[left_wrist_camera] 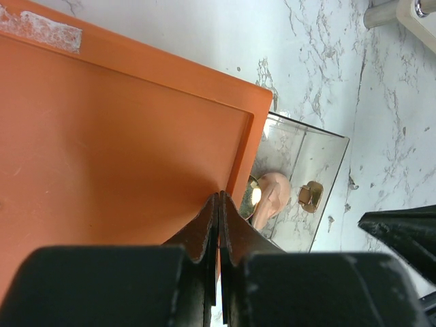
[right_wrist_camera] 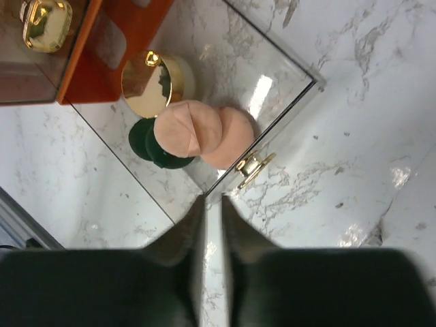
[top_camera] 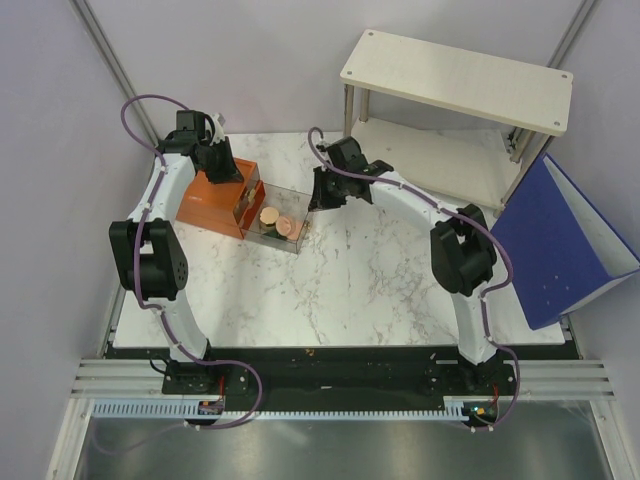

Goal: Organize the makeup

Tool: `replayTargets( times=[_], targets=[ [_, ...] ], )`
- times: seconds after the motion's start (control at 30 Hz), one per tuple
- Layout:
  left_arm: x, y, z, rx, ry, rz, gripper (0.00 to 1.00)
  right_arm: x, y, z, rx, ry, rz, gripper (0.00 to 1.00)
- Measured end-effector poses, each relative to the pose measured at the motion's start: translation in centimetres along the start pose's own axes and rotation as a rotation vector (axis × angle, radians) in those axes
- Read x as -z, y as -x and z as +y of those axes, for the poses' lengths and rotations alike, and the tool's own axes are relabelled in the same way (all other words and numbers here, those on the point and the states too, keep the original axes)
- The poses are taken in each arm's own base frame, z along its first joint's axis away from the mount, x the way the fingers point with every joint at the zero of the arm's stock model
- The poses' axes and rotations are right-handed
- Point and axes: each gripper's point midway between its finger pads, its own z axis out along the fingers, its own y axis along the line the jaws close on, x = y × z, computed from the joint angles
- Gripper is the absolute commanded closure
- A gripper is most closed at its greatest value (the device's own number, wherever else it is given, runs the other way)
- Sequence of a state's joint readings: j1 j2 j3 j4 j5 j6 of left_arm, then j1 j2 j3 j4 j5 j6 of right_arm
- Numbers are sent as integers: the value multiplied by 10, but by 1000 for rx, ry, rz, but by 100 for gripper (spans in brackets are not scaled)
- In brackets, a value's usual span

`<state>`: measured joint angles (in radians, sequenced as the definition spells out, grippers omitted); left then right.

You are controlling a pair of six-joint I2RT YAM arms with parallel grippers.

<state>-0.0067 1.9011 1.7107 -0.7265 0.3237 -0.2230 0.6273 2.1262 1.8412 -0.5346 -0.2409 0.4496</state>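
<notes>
1. My left gripper (left_wrist_camera: 219, 204) is hanging over the top of the orange drawer box (left_wrist_camera: 122, 136), near its edge, with its fingers clenched together
2. My right gripper (right_wrist_camera: 212, 204) is hovering at the front rim of the clear drawer (right_wrist_camera: 272, 126), just beside its gold knob (right_wrist_camera: 253, 165) — the fingers are drawn almost together, and I cannot tell whether they are pinching the clear wall
3. The makeup is lying inside that pulled-out drawer — a gold-lidded round jar (right_wrist_camera: 148, 85), two overlapping peach-pink discs (right_wrist_camera: 187, 128) and a dark green compact (right_wrist_camera: 146, 143) partly under one disc
</notes>
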Motion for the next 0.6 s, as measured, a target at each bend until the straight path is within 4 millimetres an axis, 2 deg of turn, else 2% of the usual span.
replayTargets(
  times=[0.17,0.43,0.6],
  targets=[
    [0,0,0,0,0,0,97,0,6,-13,-119,82,-25,100],
    [-1,0,0,0,-1,1,97,-9,-2,3,-177,176,2,100],
    [0,1,0,0,-2,0,97,-19,-7,0,-199,177,19,100]
  ],
)
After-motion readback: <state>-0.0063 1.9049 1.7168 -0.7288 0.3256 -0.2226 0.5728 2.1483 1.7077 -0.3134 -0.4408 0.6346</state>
